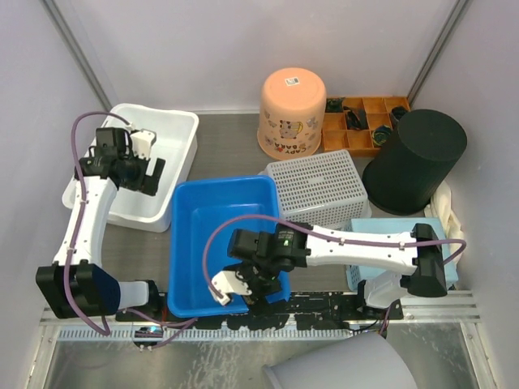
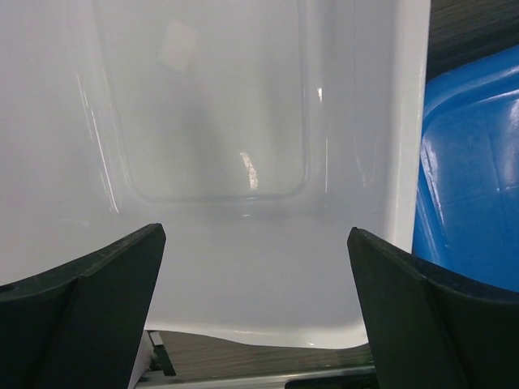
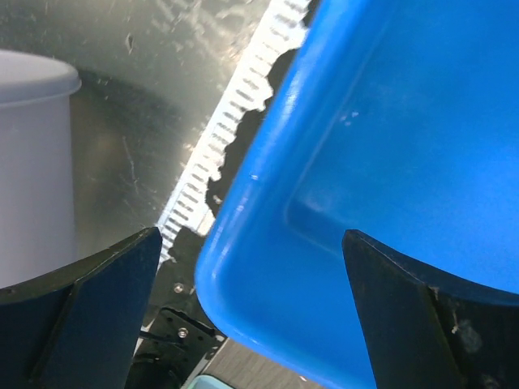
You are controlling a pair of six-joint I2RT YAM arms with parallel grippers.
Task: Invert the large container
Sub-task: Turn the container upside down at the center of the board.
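We're at the approach here, with nothing gripped yet. The blue tub sits upright in the middle of the table, mouth to the ceiling, just beside the white tub on its left. The right gripper hangs over the blue tub's near right corner, jaws spread as wide as they go and holding nothing. From its wrist view the rounded blue corner runs between the two fingers, and I can't tell whether either one touches the rim. The left gripper is over the white tub, likewise wide open and empty, with the blue tub's edge just to its right. To my eye the blue one is the large container. So the next move calls for dropping a finger on either side of that rim, closing firmly, then lifting and rolling the tub over. It's wide, so it may well swing or slip from a one-corner hold.
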